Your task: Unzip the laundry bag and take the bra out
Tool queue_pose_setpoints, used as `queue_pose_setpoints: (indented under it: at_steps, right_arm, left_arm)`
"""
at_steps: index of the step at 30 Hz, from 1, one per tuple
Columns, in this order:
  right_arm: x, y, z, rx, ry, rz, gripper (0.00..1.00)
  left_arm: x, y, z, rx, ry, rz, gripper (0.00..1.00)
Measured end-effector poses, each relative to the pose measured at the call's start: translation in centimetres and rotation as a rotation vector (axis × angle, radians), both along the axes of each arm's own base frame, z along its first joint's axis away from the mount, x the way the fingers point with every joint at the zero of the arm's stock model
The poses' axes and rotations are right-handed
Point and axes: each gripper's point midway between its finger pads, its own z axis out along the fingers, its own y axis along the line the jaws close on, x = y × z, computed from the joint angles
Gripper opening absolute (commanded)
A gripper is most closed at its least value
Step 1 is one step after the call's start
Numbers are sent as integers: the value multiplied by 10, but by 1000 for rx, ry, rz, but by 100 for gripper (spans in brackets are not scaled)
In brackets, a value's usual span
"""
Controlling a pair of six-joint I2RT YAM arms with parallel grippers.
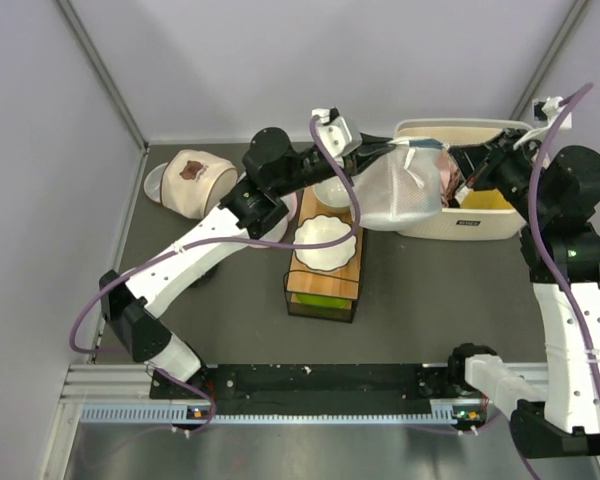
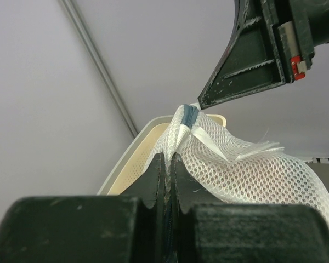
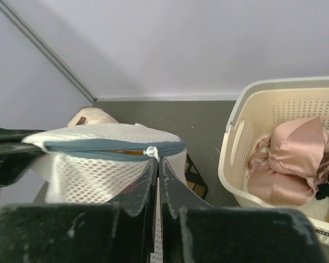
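Top external view: the laundry bag (image 1: pixel 400 195) is held up off the bench (image 1: pixel 430 300) at upper centre of the frame. It hangs between the two hands, and its right side overlaps the left end of the cream basket (image 1: pixel 460 228).
Left hand (image 2: pixel 167 163): fingers pressed together, clamped on the seam of the white mesh at the bag's zip edge.
Right hand (image 3: pixel 157 164): fingers together, pinched on the white zip pull (image 3: pixel 151 152) at the right end of the zip.
Zip (image 3: pixel 109 146): a blue-grey band across the top of the bag, open along most of the length that shows.
Bra (image 3: pixel 130 152): only a thin orange sliver shows in the zip line, inside the bag; the mesh hides the rest.
Basket contents: a pale pink garment (image 3: pixel 290 159) lies bunched inside.
Beige cap: on the bench at upper left, well apart from the hands.
Rack (image 1: pixel 325 290): at centre of the frame, carrying a white scalloped dish (image 1: pixel 325 243), just below the raised bag.
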Motion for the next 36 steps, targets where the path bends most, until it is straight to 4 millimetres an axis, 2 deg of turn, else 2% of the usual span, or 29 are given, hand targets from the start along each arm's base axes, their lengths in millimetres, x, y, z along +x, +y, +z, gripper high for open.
queue_pose_setpoints:
  at_steps: [5,12,13,14,17,22,25,26,28,33,36]
  right_arm:
    - [7,-2,-33,-23,68,13,0]
    - [13,15,-71,-47,155,147,0]
    - [12,18,-73,-50,157,170,7]
    - [10,21,-73,-53,155,190,46]
    - [3,27,-72,-72,145,242,60]
    - [-10,25,-67,-147,83,260,59]
    - [-22,21,-53,-219,-23,244,68]
    - [-28,20,-49,-248,-77,244,80]
    - [-38,20,-48,-296,-178,241,91]
    - [-54,28,-54,-334,-337,293,95]
    - [-47,40,-47,-310,-373,371,94]
  left_arm:
    - [-6,9,1,6,-1,-28,0]
    - [-21,27,17,-32,49,-108,0]
    - [-21,30,19,-38,63,-119,0]
    - [-20,33,19,-42,83,-135,0]
    - [-20,41,19,-31,121,-172,0]
    - [-31,64,46,-45,129,-273,0]
    - [-38,78,57,-56,148,-347,0]
    - [-39,81,58,-52,159,-373,0]
    - [-41,83,60,-34,174,-428,0]
    - [-41,78,56,35,255,-579,0]
    - [-38,75,47,66,320,-648,0]
